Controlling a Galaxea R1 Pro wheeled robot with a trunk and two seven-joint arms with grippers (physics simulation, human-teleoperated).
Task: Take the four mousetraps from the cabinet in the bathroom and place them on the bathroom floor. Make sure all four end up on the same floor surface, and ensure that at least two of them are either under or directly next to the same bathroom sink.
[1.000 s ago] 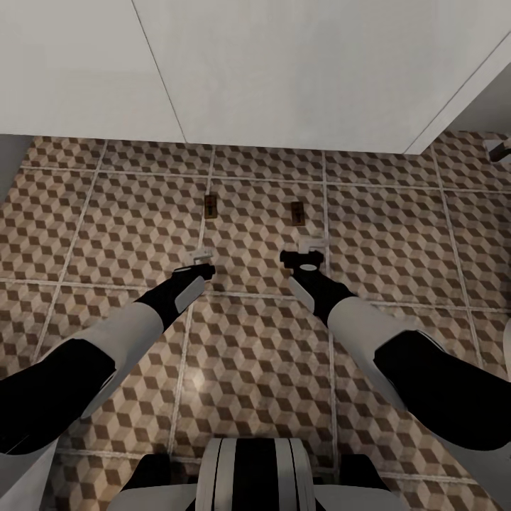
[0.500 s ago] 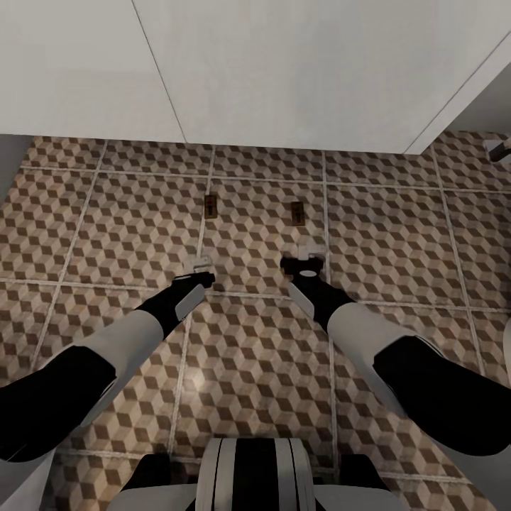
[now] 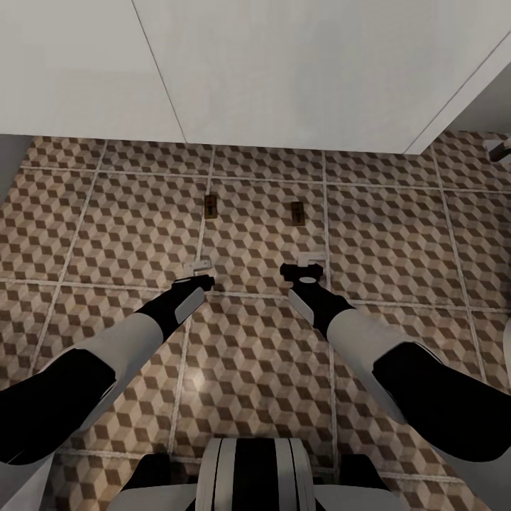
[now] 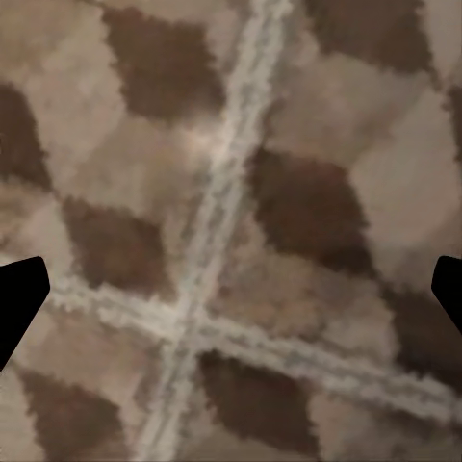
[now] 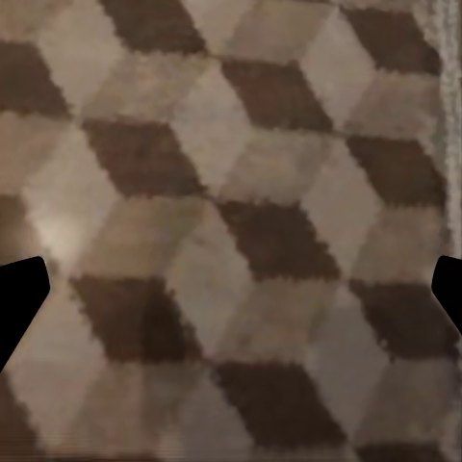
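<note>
Cube-patterned bathroom floor point(image 3: 142, 213) in brown, beige and white, big square tiles with pale grout, runs under me to a large plain white panel point(image 3: 284, 71) that overhangs its far edge; I cannot tell from here whether that is the sink unit. Two tiny dark brown rectangular wooden mousetraps lie flat on the tiles, one on a grout line ahead of my left arm point(image 3: 210, 206), the other one tile over ahead of my right arm point(image 3: 298, 212), well apart from each other and both near the white panel. My left gripper point(image 3: 198, 267) hangs low over the floor, short of the nearer trap; its wrist camera shows dark fingertips point(image 4: 19, 303) wide apart with nothing between them, just a grout crossing. My right gripper point(image 3: 311, 260) is likewise spread and empty, fingertips point(image 5: 21, 303) at the frame edges over bare pattern. My read: two traps placed, both hands free. If the panel is the sink, the under-or-beside condition may be met. Two traps left to fetch from the cabinet.
</note>
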